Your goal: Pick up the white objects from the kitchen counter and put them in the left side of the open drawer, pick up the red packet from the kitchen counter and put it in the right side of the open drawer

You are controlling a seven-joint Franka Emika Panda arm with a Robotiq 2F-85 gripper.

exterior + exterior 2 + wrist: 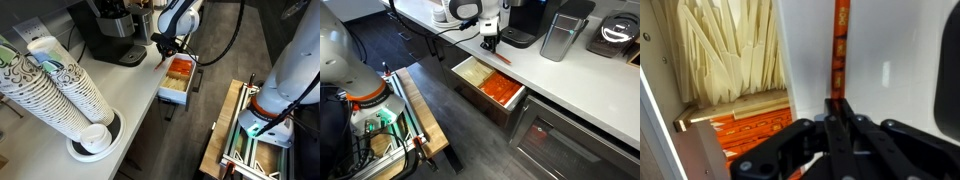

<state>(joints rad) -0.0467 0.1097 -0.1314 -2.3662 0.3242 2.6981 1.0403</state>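
In the wrist view my gripper (837, 105) is shut on the near end of the red packet (841, 45), a thin orange-red stick. The packet is held just above the pale kitchen counter (890, 60), close to its front edge. Beside it is the open drawer (700, 150), with pale yellow cutlery (725, 50) in one section and orange packets (750, 130) in the other. In both exterior views the gripper (165, 45) (490, 45) is low over the counter edge just behind the drawer (178, 92) (470, 95). I see no loose white objects on the counter near the drawer.
A black coffee machine (110, 30) (525, 20) stands on the counter just behind the gripper. Stacks of paper cups (60, 90) lie in the foreground of an exterior view. A metal canister (560, 35) stands beside the machine. A wooden-topped cart (415, 110) stands on the floor.
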